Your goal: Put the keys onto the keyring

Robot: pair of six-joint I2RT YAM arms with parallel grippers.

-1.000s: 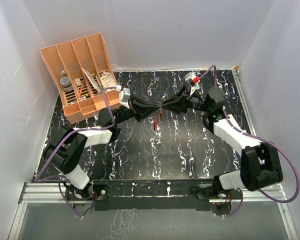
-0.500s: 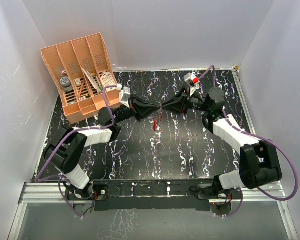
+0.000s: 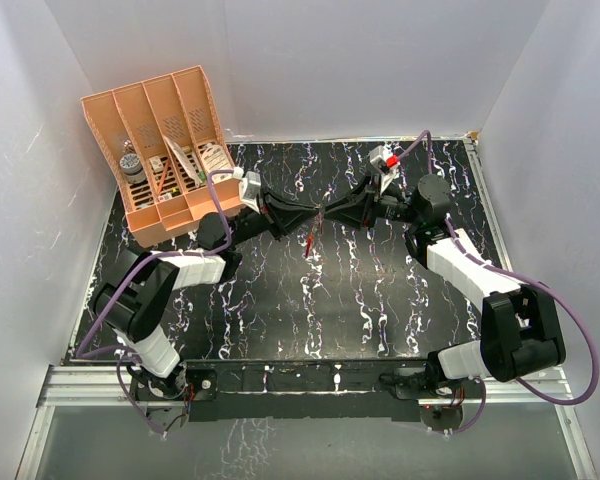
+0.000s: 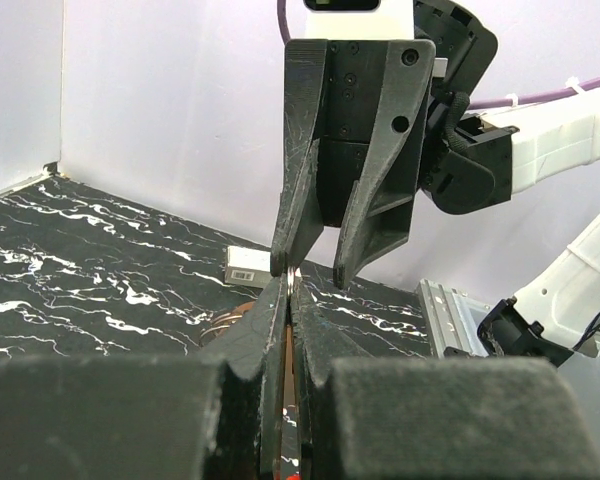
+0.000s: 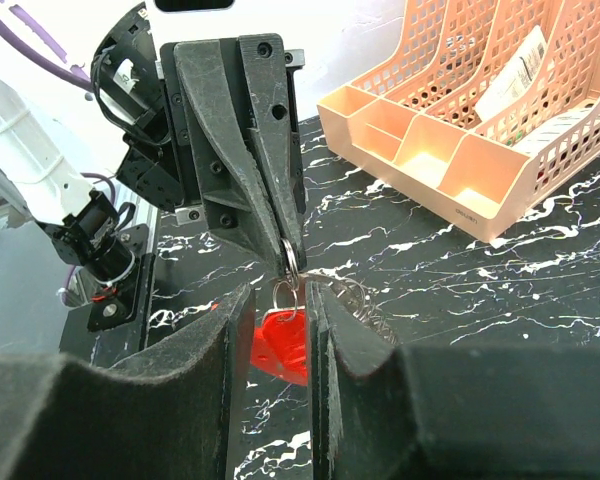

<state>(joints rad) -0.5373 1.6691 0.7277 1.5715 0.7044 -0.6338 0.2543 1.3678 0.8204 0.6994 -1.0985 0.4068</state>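
My left gripper [image 3: 313,214] is shut on the keyring [image 5: 291,258], a thin loop seen edge-on at its fingertips [image 4: 291,284]. A small ring with the red-headed key [image 5: 280,340] hangs from the keyring, above the table. It shows as a red sliver in the top view [image 3: 309,243]. My right gripper [image 5: 280,298] faces the left one tip to tip [image 3: 327,213]. It is open, with one finger on each side of the small ring and the red head. I cannot tell if they touch.
An orange slotted file organiser [image 3: 165,150] stands at the back left. A small white box [image 4: 248,264] lies on the black marbled table [image 3: 360,300] behind the grippers. A coil of metal rings [image 5: 375,300] hangs between them.
The two grippers are about as far apart at the tips as before, and the hanging red key has risen a little. The left gripper stays shut.
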